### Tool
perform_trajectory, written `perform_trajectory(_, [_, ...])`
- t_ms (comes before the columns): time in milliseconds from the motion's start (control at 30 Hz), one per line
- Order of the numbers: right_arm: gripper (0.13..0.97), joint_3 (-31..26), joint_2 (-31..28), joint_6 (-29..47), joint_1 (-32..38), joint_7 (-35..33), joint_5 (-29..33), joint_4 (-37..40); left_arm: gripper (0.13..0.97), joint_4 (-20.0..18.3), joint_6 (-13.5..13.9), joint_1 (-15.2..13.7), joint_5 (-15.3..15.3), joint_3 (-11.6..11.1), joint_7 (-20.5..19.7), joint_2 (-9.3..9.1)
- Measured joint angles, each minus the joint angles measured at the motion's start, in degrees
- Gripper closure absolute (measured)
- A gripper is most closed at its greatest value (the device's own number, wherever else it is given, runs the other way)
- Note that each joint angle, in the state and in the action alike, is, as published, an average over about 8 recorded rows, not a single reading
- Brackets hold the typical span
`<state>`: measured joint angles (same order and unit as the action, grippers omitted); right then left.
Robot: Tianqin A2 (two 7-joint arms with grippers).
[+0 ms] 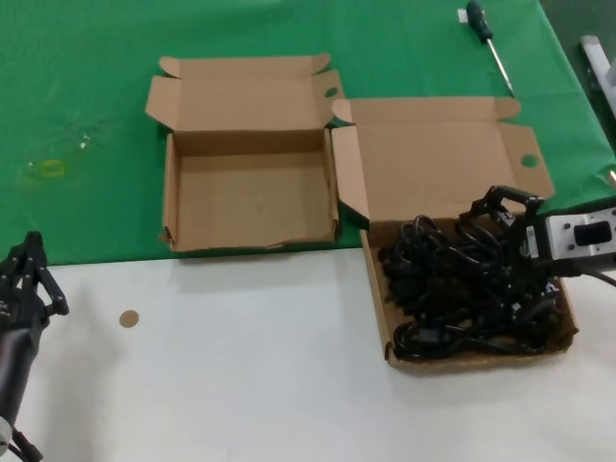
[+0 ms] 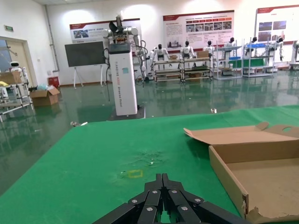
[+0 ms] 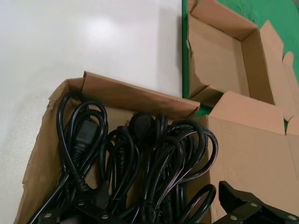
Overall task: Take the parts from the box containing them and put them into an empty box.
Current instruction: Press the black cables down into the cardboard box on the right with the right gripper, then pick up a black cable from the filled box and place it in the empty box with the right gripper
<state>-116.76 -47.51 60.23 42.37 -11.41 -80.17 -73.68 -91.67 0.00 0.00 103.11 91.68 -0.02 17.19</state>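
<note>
Black power cords [image 1: 462, 289] heaped in the right-hand cardboard box [image 1: 395, 346], a tangle with loops running mostly across the box; single bundles too knotted to count. Two boxes in all, both with lids folded back toward the far side. Second box [image 1: 171, 207] to the left, just beside the first, on the green cloth [image 1: 87, 96]. Right gripper [image 1: 502, 207] over the far right corner of the heap, fingers spread wide, holding nothing. Left gripper [image 1: 29, 269] parked at the near left over the white table [image 1: 241, 385], fingers closed together, arm cut off by the edge. One screwdriver [image 1: 489, 43] far back, tip pointing nearward and right.
</note>
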Motion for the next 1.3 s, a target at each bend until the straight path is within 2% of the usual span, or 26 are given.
perform_trajectory(100, [0.235, -0.3, 0.6, -0.4, 0.2, -0.2, 0.8, 0.9, 0.945, 0.0, 0.0, 0.0, 0.0, 0.0, 0.0, 0.0])
perform_trajectory(367, [0.393, -0.7, 1.6, -1.4, 0.5, -0.6, 2.6, 2.6, 0.945, 0.0, 0.0, 0.0, 0.0, 0.0, 0.0, 0.0])
perform_trajectory(500, [0.393, -0.8, 1.9, -1.8, 0.7, -0.7, 3.2, 3.2, 0.945, 0.0, 0.0, 0.0, 0.0, 0.0, 0.0, 0.0])
perform_trajectory(767, [0.616, -0.7, 2.2, -2.3, 0.8, -0.8, 3.8, 3.4, 0.945, 0.0, 0.0, 0.0, 0.0, 0.0, 0.0, 0.0])
perform_trajectory(800, [0.616, -0.7, 2.2, -2.3, 0.8, -0.7, 3.8, 3.3, 0.945, 0.0, 0.0, 0.0, 0.0, 0.0, 0.0, 0.0])
perform_trajectory(1067, [0.794, -0.3, 1.9, -2.2, 0.4, -0.3, 3.7, 2.3, 0.945, 0.0, 0.0, 0.0, 0.0, 0.0, 0.0, 0.0])
perform_trajectory(1300, [0.818, 0.4, 0.8, -1.1, 0.5, 0.7, 2.9, 0.9, 0.945, 0.0, 0.0, 0.0, 0.0, 0.0, 0.0, 0.0])
